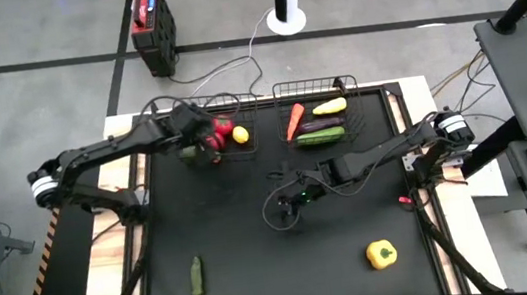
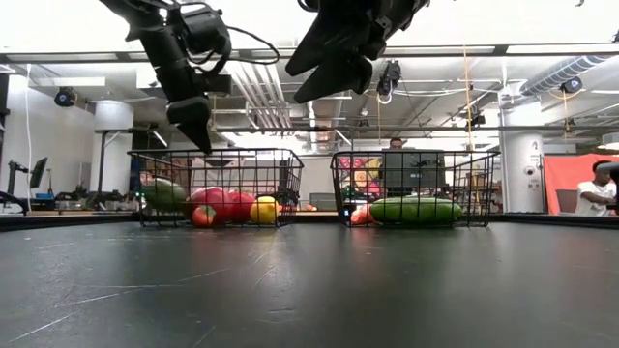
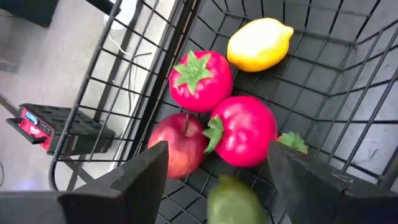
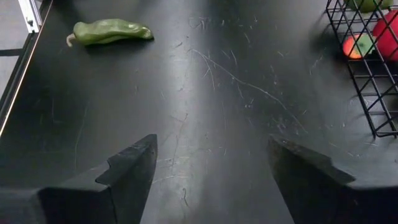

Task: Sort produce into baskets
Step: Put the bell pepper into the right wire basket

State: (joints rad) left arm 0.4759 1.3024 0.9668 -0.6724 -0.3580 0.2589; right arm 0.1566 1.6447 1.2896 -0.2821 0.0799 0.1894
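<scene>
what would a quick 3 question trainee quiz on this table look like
1. True or false: the lemon lies in the left basket.
2. Which piece lies on the mat nearest the table's right front corner? A carrot; B yellow pepper; C eggplant.
3. Fill in: the left gripper hangs over the ____ basket, jaws apart.

Key: 1 true. 2 B. 3 left; the right gripper hangs open above bare mat, and a green pepper also lies loose.

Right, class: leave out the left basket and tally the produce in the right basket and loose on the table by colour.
Green: 2, the cucumber in the right basket and the green piece on the table
Yellow: 2, squash and pepper
Orange: 1, carrot
Purple: 1, eggplant
Total: 6
</scene>
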